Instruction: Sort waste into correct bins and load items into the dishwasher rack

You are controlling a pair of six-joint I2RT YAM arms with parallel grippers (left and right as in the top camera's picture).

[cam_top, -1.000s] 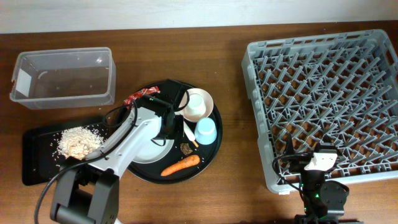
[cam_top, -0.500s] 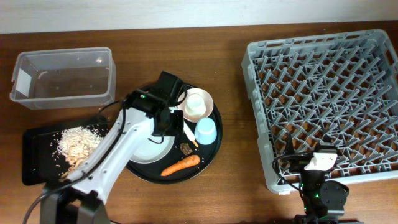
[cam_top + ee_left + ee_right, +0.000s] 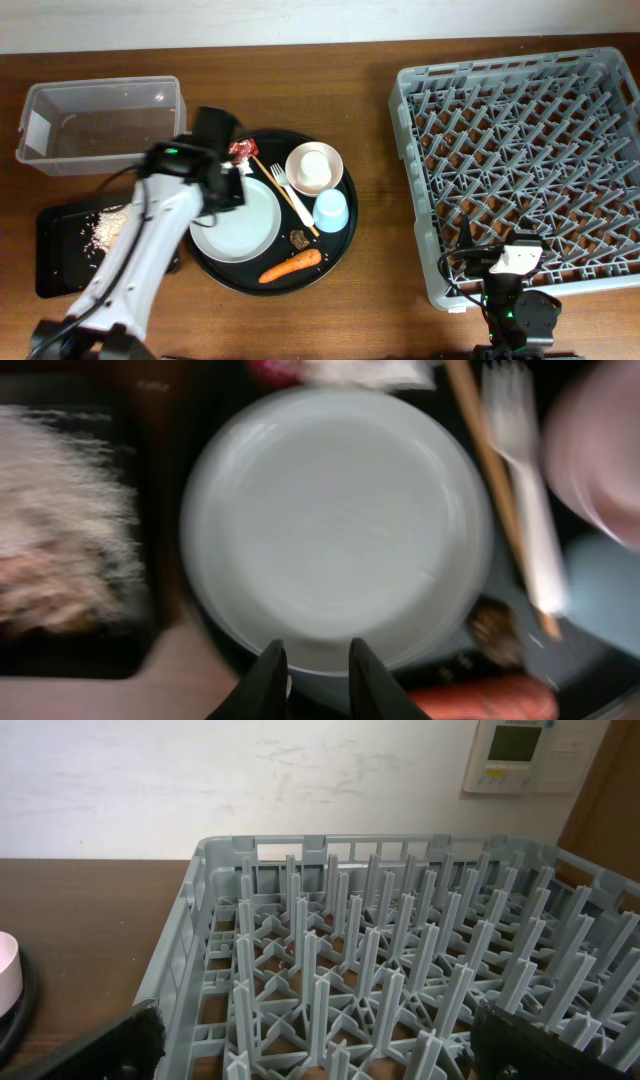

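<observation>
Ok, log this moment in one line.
left gripper: narrowly open, empty, above plate | right gripper: open, at rack | carrot: on round tray

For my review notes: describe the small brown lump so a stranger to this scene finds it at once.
Find the round black tray left of the big grey rack. On its lower part, the brown lump lies between the light blue cup and the orange carrot, just right of the grey plate. It is the smallest, darkest piece there, and rough.
</observation>
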